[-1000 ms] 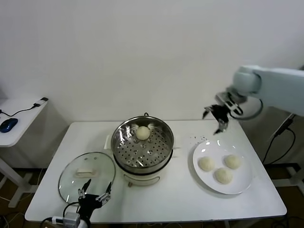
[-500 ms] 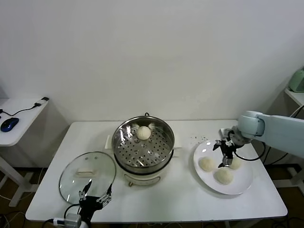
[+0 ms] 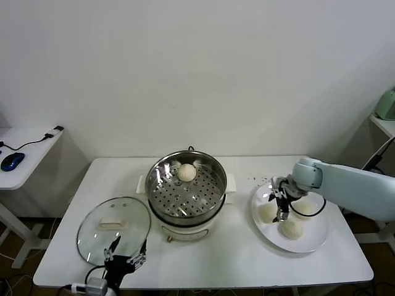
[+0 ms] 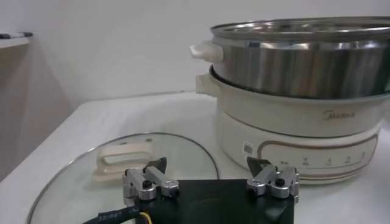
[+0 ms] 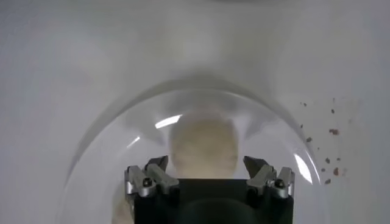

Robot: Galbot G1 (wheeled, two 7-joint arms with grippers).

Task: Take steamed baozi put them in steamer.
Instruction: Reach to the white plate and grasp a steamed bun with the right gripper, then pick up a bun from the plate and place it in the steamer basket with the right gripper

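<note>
Right claw (image 5: 207, 173): spread apart, straddling a cream-white domed dough bun (image 5: 203, 146) on the flat white plate (image 3: 310, 238).
Left claw (image 4: 211, 178): apart, idle beside the shiny stainless-steel steamer (image 3: 187, 188).
Risk: squeezing too hard would likely dent the soft bun; an off-centre grip might roll it away.

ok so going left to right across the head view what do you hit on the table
glass lid with the left gripper low at its near edge → steamer holding one baozi → white plate, where the right gripper is over the leftmost bun
</note>
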